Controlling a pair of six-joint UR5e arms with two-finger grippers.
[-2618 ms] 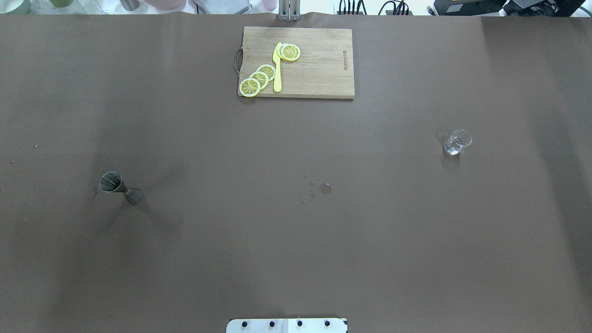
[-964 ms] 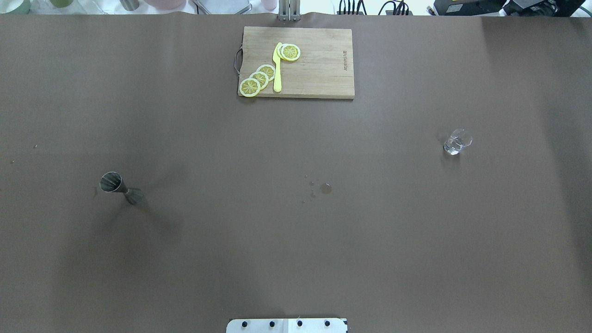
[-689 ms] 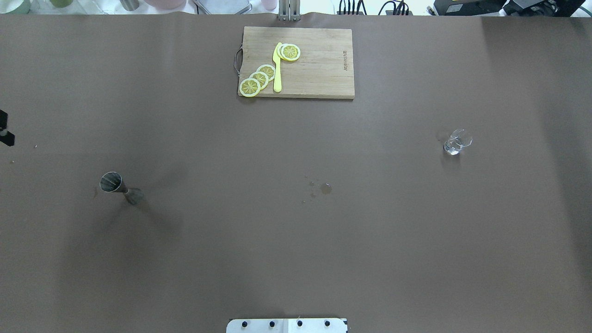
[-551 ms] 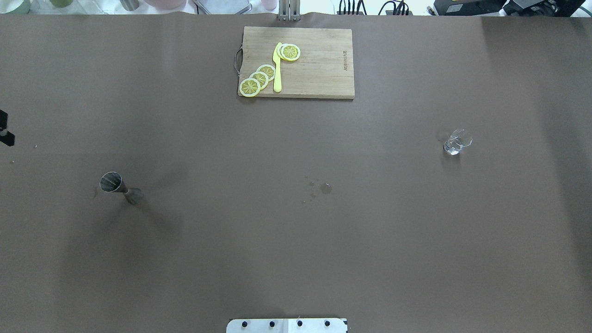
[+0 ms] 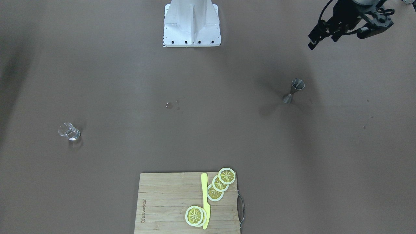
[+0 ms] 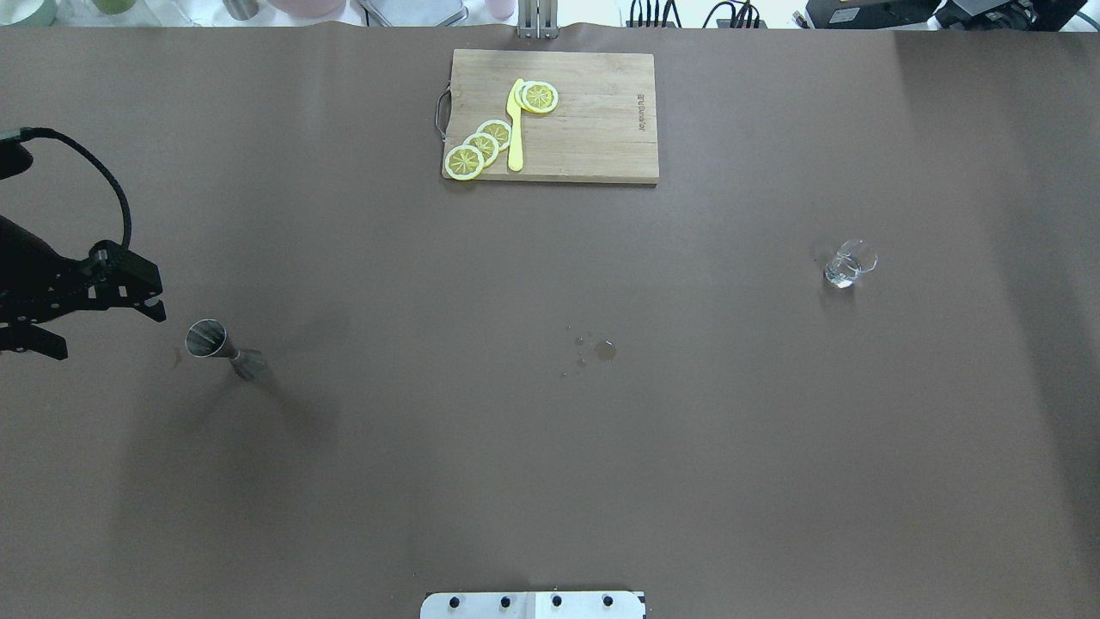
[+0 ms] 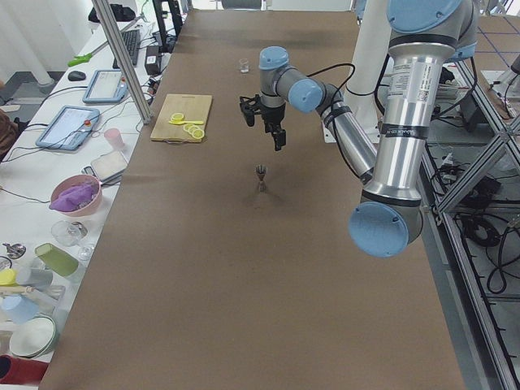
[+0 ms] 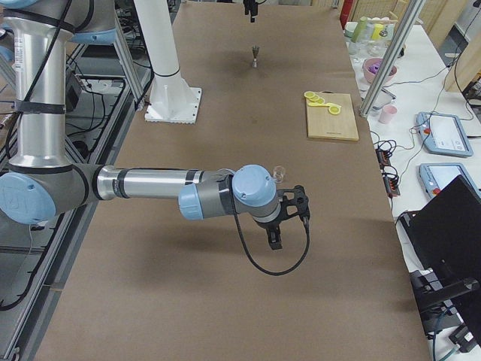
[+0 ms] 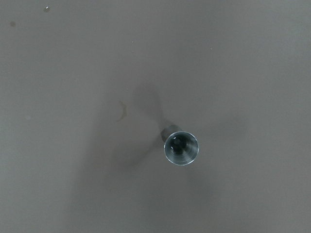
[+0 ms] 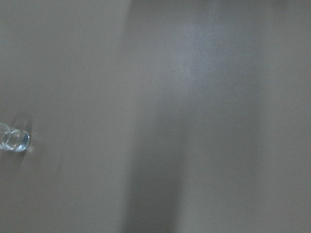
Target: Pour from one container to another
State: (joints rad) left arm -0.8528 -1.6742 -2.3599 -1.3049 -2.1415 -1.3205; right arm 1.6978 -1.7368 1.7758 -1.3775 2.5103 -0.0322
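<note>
The clear glass cup [image 6: 849, 263] [image 5: 69, 131] stands upright on the brown table, on my right side, and shows at the left edge of the right wrist view [image 10: 12, 138]. The steel jigger [image 6: 223, 348] [image 5: 294, 90] stands upright on my left side. My left gripper [image 6: 112, 335] [image 5: 334, 39] hovers open and empty above the table, just outboard of the jigger. The left wrist view looks straight down into the jigger's mouth [image 9: 181, 147]. My right gripper [image 8: 285, 218] shows only in the exterior right view, near the cup [image 8: 279, 174]; it is open and empty.
A wooden cutting board [image 6: 593, 129] at the far middle carries lemon slices [image 6: 479, 148] and a yellow knife [image 6: 516, 129]. A few liquid drops [image 6: 605, 349] lie mid-table. The robot's base plate [image 6: 533, 604] sits at the near edge.
My left arm has come in from the overhead view's left edge and moved toward the jigger. Cup and jigger have not moved.
</note>
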